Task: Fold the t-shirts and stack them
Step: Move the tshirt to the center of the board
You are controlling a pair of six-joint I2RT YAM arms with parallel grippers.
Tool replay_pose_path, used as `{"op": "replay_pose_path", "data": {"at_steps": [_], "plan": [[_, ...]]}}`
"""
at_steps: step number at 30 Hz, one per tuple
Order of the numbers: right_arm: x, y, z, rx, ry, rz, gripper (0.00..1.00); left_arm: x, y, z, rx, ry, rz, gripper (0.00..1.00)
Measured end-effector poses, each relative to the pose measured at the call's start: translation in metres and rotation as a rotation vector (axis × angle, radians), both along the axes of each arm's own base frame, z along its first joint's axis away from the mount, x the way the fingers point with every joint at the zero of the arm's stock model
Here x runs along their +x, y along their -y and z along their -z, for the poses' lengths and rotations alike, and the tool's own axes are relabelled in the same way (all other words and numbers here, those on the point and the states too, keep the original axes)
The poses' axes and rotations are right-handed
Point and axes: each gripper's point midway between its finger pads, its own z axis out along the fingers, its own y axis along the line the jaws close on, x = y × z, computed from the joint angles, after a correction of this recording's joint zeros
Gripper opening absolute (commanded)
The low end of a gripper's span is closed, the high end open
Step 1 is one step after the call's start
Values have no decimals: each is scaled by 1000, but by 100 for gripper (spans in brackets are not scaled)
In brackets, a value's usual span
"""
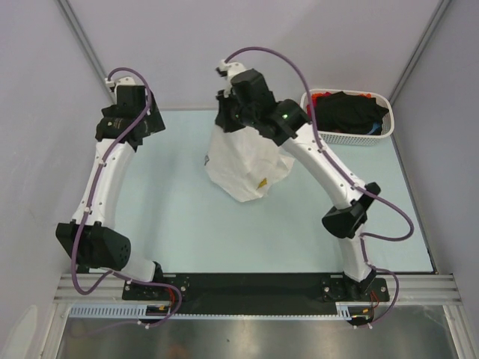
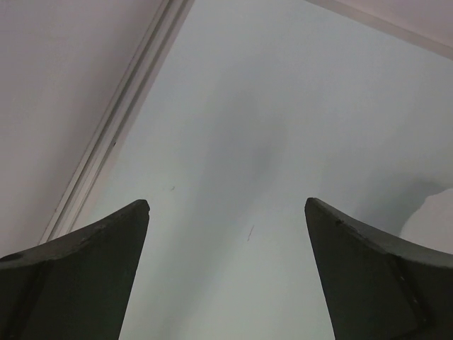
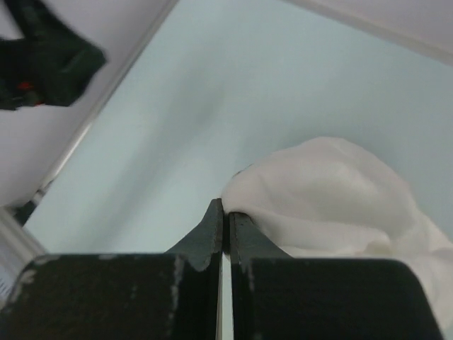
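t-shirt (image 1: 243, 161), soft white cloth, hanging bunched, pinched in right pincer (image 3: 225, 210)

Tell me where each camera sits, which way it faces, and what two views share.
Top external: above and behind the bases, looking down on the table; both arms, the white t-shirt and the basket show.
Left wrist: on the left arm, facing down at the table past the open left pincer.
Right wrist: on the right arm, looking along the right pincer, shut on the white t-shirt.
Shared: top external and right wrist both show the white t-shirt in the right pincer.
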Motion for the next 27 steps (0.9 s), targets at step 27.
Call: {"op": "replay_pose_path", "data": {"at_steps": [27], "plan": [[-100,-86,-56,295,-88,-452,0,-5,-16,24,5,-49,-40,100]]}}
